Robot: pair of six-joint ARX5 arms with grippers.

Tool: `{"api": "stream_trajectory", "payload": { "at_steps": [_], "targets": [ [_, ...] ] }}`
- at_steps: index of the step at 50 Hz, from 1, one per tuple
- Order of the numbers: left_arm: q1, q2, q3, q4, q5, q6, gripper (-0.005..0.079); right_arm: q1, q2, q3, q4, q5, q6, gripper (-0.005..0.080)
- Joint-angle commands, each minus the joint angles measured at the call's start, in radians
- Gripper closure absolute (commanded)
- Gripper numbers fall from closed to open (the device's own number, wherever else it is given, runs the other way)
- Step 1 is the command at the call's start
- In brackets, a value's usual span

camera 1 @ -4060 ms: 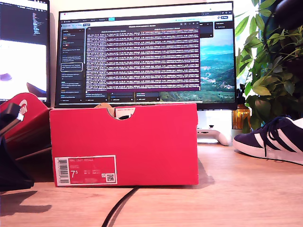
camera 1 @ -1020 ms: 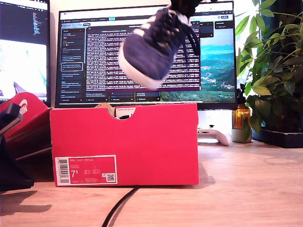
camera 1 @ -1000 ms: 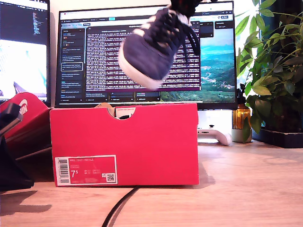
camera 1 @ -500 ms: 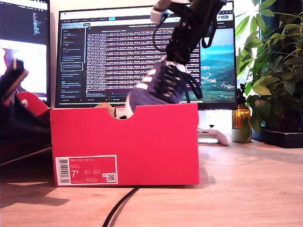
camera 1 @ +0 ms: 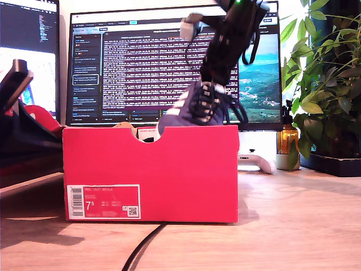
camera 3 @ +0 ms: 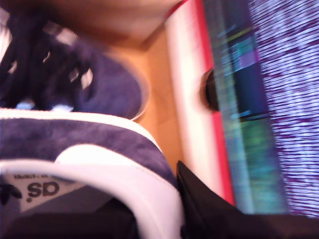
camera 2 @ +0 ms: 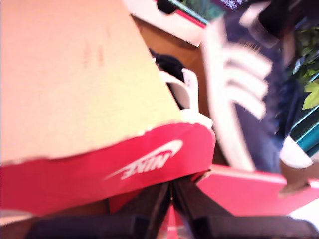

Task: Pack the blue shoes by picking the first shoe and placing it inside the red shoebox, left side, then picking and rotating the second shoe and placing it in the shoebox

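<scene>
The red shoebox (camera 1: pixel 149 169) stands mid-desk, its barcode label facing the exterior camera. My second gripper (camera 1: pixel 217 76) comes down from above, shut on the heel of a navy blue shoe (camera 1: pixel 194 110) with white stripes. The shoe tilts toe-down, partly below the box's rim. In the second wrist view the held shoe (camera 3: pixel 89 144) fills the near field and another blue shoe (camera 3: pixel 75 74) lies below it inside the box. At the exterior view's left, my first gripper (camera 1: pixel 16 79) holds up the swoosh lid (camera 2: pixel 124 164), fingers (camera 2: pixel 171 196) shut on its edge.
Two monitors (camera 1: pixel 175 62) stand behind the box. A leafy plant (camera 1: pixel 327 79), an amber bottle (camera 1: pixel 289 141) and a white controller (camera 1: pixel 256 161) sit at the exterior view's right. A black cable (camera 1: pixel 141 248) runs across the wooden desk in front of the box.
The shoe came off the desk at the exterior view's right, swung above the box and is being lowered toe-first into it. The first gripper and lid rose; the box shifted slightly.
</scene>
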Motion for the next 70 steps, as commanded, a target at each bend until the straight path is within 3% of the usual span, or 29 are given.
{"api": "stream_trajectory", "payload": {
  "at_steps": [1, 19, 29, 32, 47, 53, 58, 70],
  "targets": [
    [-0.004, 0.003, -0.008, 0.039, 0.0, 0.005, 0.0763, 0.031, 0.022, 0.014, -0.018, 0.001, 0.004, 0.0763],
    [-0.004, 0.003, -0.008, 0.039, 0.002, 0.005, 0.0763, 0.056, 0.084, 0.014, -0.032, 0.024, 0.009, 0.0739],
    [-0.004, 0.003, -0.008, 0.039, 0.002, 0.005, 0.0763, 0.07, 0.09, 0.014, -0.009, 0.022, 0.011, 0.0499],
    [-0.004, 0.003, -0.008, 0.039, 0.002, 0.005, 0.0763, 0.074, 0.09, 0.014, 0.005, 0.023, 0.011, 0.0468],
    [-0.004, 0.003, -0.008, 0.039, 0.002, 0.005, 0.0763, 0.081, 0.089, 0.014, 0.018, 0.075, 0.011, 0.0464],
    [-0.004, 0.003, -0.008, 0.039, 0.002, 0.005, 0.0763, 0.081, 0.089, 0.014, 0.017, 0.078, 0.026, 0.041],
    [-0.004, 0.003, -0.008, 0.039, 0.002, 0.005, 0.0763, 0.083, 0.089, 0.014, 0.027, 0.124, 0.03, 0.0365],
    [-0.004, 0.003, -0.008, 0.039, 0.002, 0.005, 0.0763, 0.08, 0.089, 0.014, 0.148, 0.239, 0.027, 0.0364]
  ]
}}
